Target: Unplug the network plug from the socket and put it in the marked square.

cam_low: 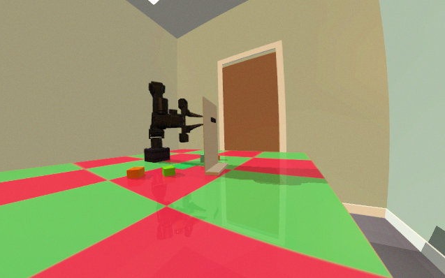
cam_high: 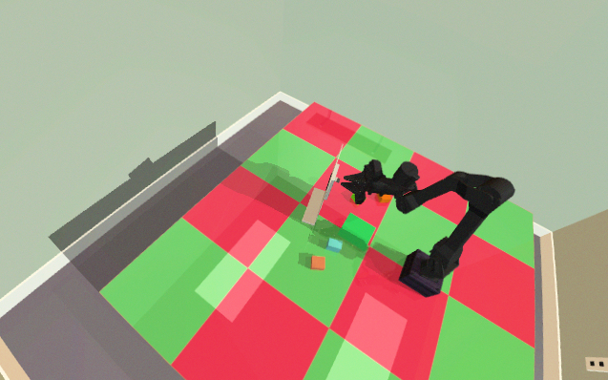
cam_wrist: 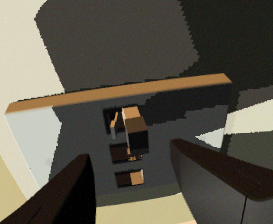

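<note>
The upright tan panel [cam_high: 320, 198] [cam_low: 210, 140] [cam_wrist: 76, 139] stands on its foot near the table's middle. The network plug [cam_wrist: 135, 129] sticks out of the end socket of a level row on the panel's face, with further sockets beside it. It shows plainly only in the wrist view. My gripper [cam_high: 346, 183] [cam_low: 198, 120] [cam_wrist: 131, 157] is level, pointing at the panel. It is partly open, with its fingertips close to the panel, one on each side of the plug, not closed on it. The marked square [cam_high: 359, 228] is a bright green patch on the table between the panel and my arm's base.
Small cubes lie around: a cyan one [cam_high: 334, 244] and an orange one [cam_high: 318, 262] in front of the panel, an orange one [cam_high: 386, 198] [cam_low: 135, 172] and a lime one [cam_low: 168, 170] under my arm. The arm's base [cam_high: 420, 279] [cam_low: 156, 154] stands right of the square.
</note>
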Available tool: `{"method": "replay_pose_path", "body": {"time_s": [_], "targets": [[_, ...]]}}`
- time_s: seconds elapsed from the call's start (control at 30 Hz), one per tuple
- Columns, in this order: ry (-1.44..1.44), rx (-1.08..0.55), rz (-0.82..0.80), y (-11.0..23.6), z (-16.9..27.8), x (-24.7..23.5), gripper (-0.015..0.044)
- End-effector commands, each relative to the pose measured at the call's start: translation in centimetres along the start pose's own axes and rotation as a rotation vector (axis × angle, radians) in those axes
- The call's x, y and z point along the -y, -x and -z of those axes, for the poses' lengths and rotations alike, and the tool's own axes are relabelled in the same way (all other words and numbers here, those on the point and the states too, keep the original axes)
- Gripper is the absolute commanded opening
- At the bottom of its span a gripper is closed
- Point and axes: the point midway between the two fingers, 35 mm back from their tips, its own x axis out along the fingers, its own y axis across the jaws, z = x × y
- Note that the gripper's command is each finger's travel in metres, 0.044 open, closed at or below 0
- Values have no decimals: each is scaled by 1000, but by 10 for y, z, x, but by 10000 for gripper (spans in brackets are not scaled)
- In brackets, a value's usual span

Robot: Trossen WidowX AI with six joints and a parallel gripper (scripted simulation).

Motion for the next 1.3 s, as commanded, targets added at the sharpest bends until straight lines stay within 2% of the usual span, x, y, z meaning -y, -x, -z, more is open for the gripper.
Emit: {"method": "replay_pose_path", "body": {"time_s": [0.0,0.33,0.43,0.8,1.27], "targets": [[-9,3,3,-8,-2,2,156],[-11,4,2,-21,-5,2,156],[-11,4,2,-21,-5,2,77],[-11,4,2,-21,-5,2,4],[-11,4,2,-14,-3,2,0]]}}
